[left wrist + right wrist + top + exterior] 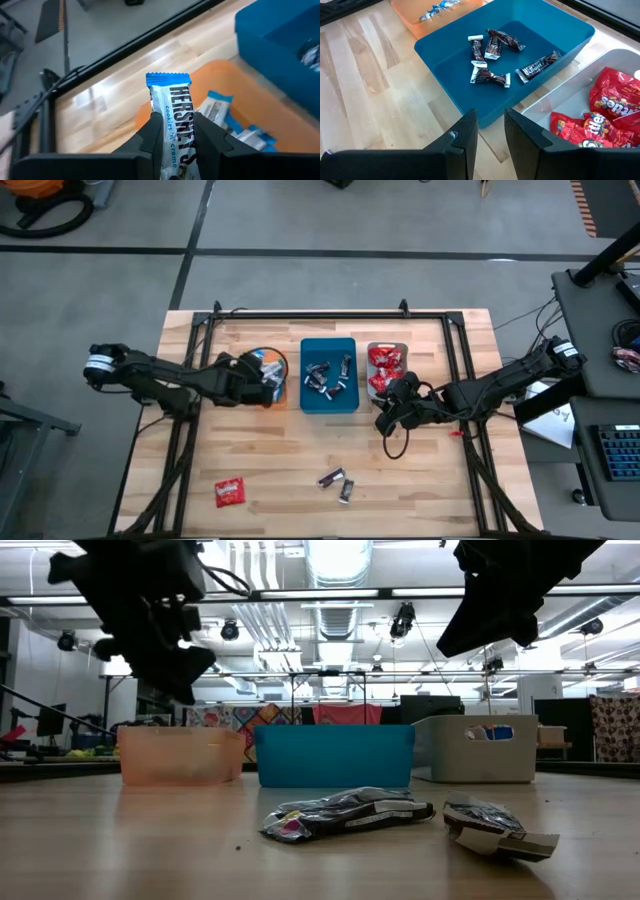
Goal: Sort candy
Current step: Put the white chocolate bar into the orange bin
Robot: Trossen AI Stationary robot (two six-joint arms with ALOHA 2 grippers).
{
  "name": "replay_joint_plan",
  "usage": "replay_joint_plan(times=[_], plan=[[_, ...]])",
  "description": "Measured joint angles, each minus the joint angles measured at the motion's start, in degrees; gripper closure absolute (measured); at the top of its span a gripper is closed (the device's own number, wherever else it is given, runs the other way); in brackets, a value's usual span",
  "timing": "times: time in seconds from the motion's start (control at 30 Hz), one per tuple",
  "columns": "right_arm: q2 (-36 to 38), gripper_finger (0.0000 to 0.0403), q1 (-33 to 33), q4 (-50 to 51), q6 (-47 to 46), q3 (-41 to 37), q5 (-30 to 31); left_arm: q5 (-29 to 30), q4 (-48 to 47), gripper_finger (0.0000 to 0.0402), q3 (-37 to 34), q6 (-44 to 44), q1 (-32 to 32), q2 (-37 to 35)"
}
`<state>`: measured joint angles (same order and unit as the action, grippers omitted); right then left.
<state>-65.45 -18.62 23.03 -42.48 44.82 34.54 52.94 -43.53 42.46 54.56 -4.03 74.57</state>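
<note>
My left gripper (177, 120) (268, 377) hangs over the orange tray (277, 392) and is shut on a light blue-and-white candy bar (172, 100). More blue-and-white candies (220, 112) lie in that tray. My right gripper (491, 117) (383, 418) is open and empty, above the near ends of the teal tray (470, 107) and the grey tray (545, 107). Dark brown/silver candies (492, 50) lie in the teal tray, red ones (612, 97) in the grey tray. On the near table lie one red candy (229, 492) and two dark silver ones (332, 478) (346, 493). My left gripper pinches the blue-and-white candy bar between its two fingers, one on each long edge (162, 116). The bar lies along the fingers, and its blue crimped end (168, 78) sticks out past the fingertips. It is lifted clear above the orange tray.
The three trays stand side by side across the middle of the table (250, 450): orange on the left, teal in the middle, grey on the right. In the low view the two silver candies (345, 815) (495, 825) lie in front of them. Black frame rails (310, 315) run along the table edges.
</note>
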Motion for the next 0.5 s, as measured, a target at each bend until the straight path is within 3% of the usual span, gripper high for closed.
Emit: replay_joint_plan(times=[0.17, 0.5], plan=[[0.0, 0.0314, 0.0, 0.0, 0.0, 0.0, 0.0, -0.1, 6.5, 0.0341, -1.3, -4.6, 0.4, 0.3], [0.0, 0.0314, 0.0, 0.2, 0.0, 0.0, 0.0, 0.0, 6.3, 0.0341, -0.1, -6.0, 0.4, 0.3]])
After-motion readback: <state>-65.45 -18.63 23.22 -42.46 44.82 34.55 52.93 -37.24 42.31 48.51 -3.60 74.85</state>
